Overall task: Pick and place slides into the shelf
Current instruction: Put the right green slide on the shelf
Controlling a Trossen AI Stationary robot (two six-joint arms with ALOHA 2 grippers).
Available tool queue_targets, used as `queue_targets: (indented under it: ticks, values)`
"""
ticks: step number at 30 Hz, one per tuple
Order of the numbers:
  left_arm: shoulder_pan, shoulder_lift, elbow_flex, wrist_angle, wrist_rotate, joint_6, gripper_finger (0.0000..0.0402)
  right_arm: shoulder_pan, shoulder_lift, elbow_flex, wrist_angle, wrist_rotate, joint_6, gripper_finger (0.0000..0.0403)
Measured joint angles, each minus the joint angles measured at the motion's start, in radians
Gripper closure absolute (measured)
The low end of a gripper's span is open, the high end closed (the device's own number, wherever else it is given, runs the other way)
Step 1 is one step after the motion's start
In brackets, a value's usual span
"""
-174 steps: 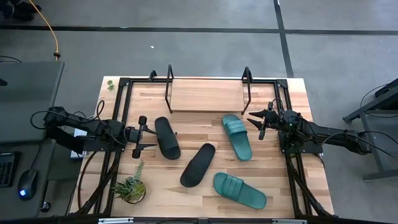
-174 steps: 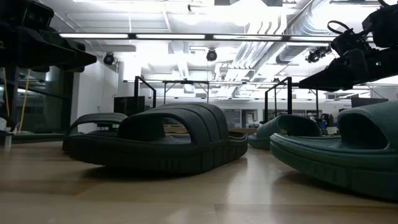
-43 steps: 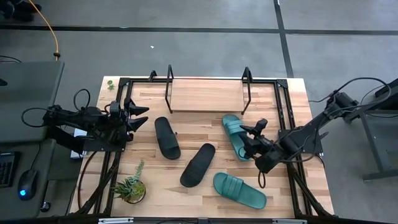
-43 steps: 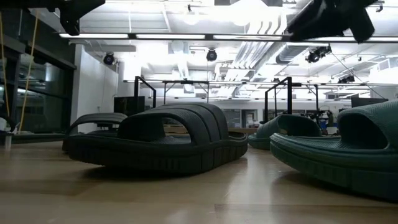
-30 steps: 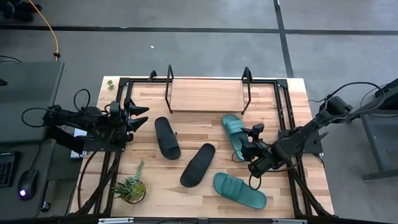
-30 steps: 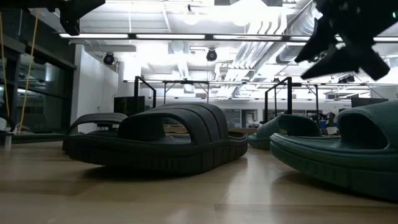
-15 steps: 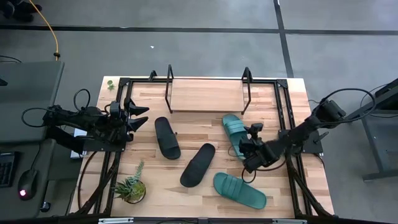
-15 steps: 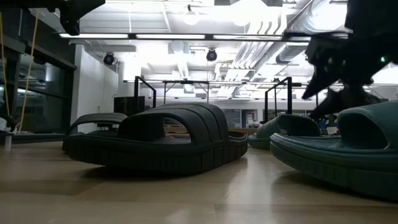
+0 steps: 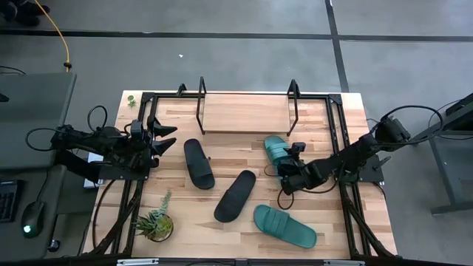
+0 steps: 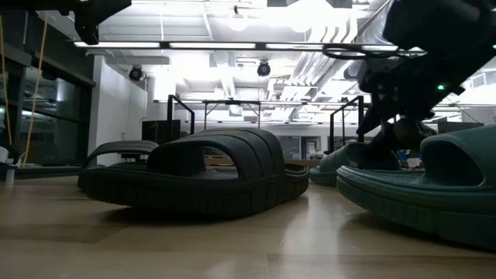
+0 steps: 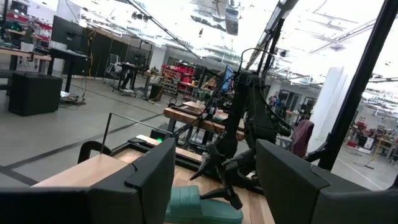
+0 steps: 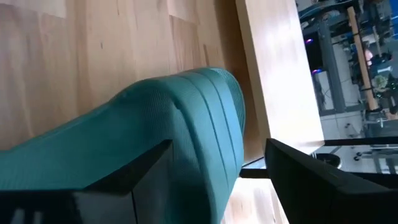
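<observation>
Two black slides [image 9: 198,163] [image 9: 235,195] and two teal slides [image 9: 274,148] [image 9: 284,226] lie sole down on the tabletop. The shelf [image 9: 245,113], a light board between two black wire brackets, stands at the far edge. My right gripper [image 9: 284,179] is open and low over the near half of the farther teal slide, hiding that half from above. In the right wrist view its fingers [image 12: 146,168] stand at this slide's ribbed strap [image 12: 186,118], one over the footbed behind the strap and one beyond the strap's far edge. My left gripper [image 9: 167,137] waits open, raised at the table's left. My right gripper comes at the farther teal slide's strap [image 12: 205,106] slanting down from the table's right. I cannot tell whether a finger touches the strap. The slide lies flat on the table.
A small potted plant [image 9: 155,222] stands at the near left corner. Black frame rails [image 9: 144,177] [image 9: 341,192] run along both sides of the table. Bare wood lies between the slides and the shelf.
My right gripper has come down and moved toward the table's left, onto the farther teal slide, tipping and rolling a little on the way. It has opened wider. The slides have not moved.
</observation>
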Motion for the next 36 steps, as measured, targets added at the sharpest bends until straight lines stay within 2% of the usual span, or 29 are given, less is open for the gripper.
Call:
queue_targets:
  ticks: [5, 9, 16, 22, 30, 32, 36]
  values:
    - [0.0, 0.0, 0.0, 0.0, 0.0, 0.0, 0.0195, -0.041, 0.002, 0.0, 0.008, -0.041, -0.003, 0.0159]
    - [0.0, 0.0, 0.0, 0.0, 0.0, 0.0, 0.0195, -0.06, 0.002, 0.0, 0.008, -0.053, 0.003, 0.0175]
    - [0.0, 0.0, 0.0, 0.0, 0.0, 0.0, 0.0195, -0.084, 0.002, 0.0, 0.008, -0.054, 0.031, 0.024]
    - [0.0, 0.0, 0.0, 0.0, 0.0, 0.0, 0.0195, -0.102, 0.002, 0.0, 0.009, -0.135, 0.0, 0.0303]
    - [0.0, 0.0, 0.0, 0.0, -0.001, 0.0, 0.0195, -0.107, 0.002, 0.0, 0.018, -0.142, -0.002, 0.0385]
    - [0.0, 0.0, 0.0, 0.0, 0.0, 0.0, 0.0195, -0.107, 0.002, 0.0, 0.02, -0.142, -0.004, 0.0397]
    - [0.0, 0.0, 0.0, 0.0, -0.001, 0.0, 0.0195, -0.107, 0.002, 0.001, 0.022, -0.143, -0.006, 0.0395]
